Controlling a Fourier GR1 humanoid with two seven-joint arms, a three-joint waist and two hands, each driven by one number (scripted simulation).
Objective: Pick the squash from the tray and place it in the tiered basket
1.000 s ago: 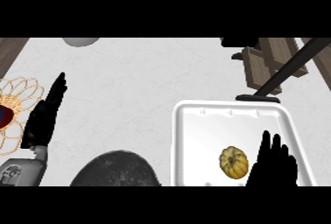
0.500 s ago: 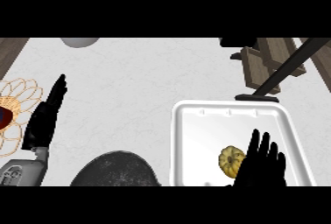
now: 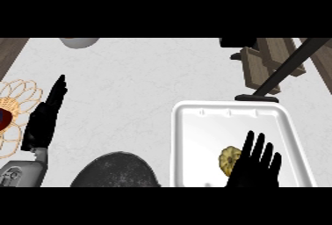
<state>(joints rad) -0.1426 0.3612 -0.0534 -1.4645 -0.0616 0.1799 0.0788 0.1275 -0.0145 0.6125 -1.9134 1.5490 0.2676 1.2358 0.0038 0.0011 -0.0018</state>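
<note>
right hand (image 3: pixel 256 169) with fingers straight and spread covers the squash's (image 3: pixel 229 159) right side in the white tray (image 3: pixel 188 145); its long axis runs near to far. left hand (image 3: pixel 45 118) rests flat-fingered on the desk (image 3: pixel 149 79) beside the flower-shaped wire piece.

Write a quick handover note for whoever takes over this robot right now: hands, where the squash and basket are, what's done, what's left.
Right hand: open, fingers straight, over the white tray, partly covering the squash; no grip yet.
Left hand: open, resting at the view's left, beside the flower-shaped wire piece.
Squash lies in the tray; the basket sits at the counter's back right, behind the tray.
Done: right hand brought to the squash.
Left: grasp it, lift, carry it across to the basket.
</note>
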